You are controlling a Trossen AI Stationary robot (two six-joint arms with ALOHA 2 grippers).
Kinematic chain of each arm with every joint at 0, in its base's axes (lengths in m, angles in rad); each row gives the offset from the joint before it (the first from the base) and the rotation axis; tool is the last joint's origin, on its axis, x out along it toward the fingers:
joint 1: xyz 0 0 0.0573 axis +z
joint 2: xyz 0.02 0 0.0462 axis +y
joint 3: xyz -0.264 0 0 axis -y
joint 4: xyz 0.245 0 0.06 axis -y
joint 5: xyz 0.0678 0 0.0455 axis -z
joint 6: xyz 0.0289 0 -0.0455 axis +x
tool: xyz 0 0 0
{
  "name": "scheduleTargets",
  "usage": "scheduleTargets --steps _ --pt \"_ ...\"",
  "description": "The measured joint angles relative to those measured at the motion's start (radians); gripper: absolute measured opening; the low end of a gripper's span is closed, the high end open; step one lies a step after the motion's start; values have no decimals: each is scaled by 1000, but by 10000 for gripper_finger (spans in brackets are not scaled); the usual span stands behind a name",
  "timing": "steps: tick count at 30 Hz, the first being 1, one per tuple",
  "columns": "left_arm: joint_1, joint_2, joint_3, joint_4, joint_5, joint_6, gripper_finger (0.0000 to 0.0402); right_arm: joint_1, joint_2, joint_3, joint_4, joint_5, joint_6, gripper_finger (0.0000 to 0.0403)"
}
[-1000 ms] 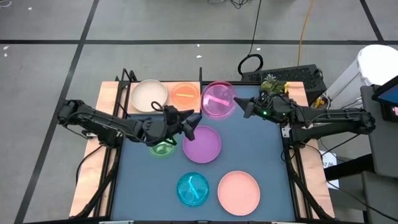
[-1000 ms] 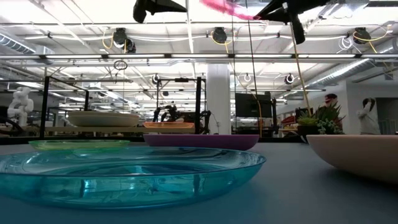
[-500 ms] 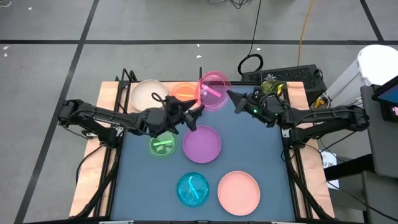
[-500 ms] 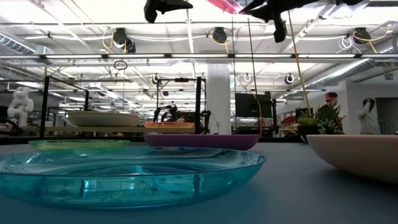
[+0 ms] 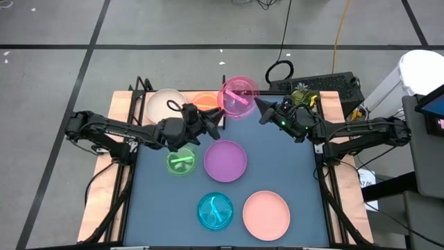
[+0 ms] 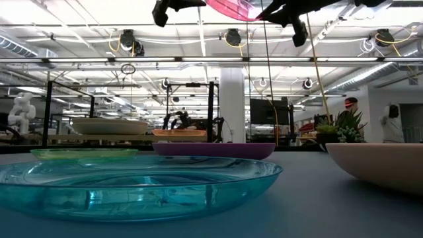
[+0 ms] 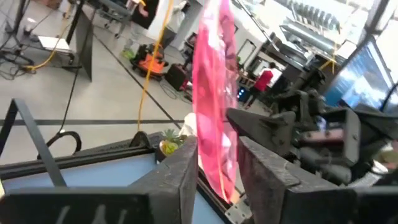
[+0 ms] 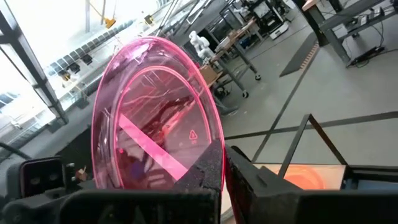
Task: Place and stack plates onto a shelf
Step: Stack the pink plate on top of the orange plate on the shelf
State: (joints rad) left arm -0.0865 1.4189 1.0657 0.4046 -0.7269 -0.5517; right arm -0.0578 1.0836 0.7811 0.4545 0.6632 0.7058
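We see the magenta plate held up in the air, tilted on edge, above the back of the dark blue table, just beside the shelf's right end. Right gripper has its fingers pinched tight on the plate's rim from the right side. Left gripper is at the plate's opposite edge; in the left wrist view its two fingers stand on either side of the rim with a narrow gap, and we cannot tell if they press it yet.

On the shelf we spot the cream plate and the orange plate side by side, orange partly behind the left arm. On the table: green plate near the left arm, purple plate just beside it at centre, teal plate and salmon pink plate side by side along the front. In the low view teal sits closest, the purple one beyond it, and both grippers with the magenta plate at the top edge.
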Motion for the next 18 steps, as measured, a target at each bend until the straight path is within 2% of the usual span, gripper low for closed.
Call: scheduleTargets --steps 18 --pt "36 2 0 -28 -28 -21 113 0 0 0 8 20 -94 0"
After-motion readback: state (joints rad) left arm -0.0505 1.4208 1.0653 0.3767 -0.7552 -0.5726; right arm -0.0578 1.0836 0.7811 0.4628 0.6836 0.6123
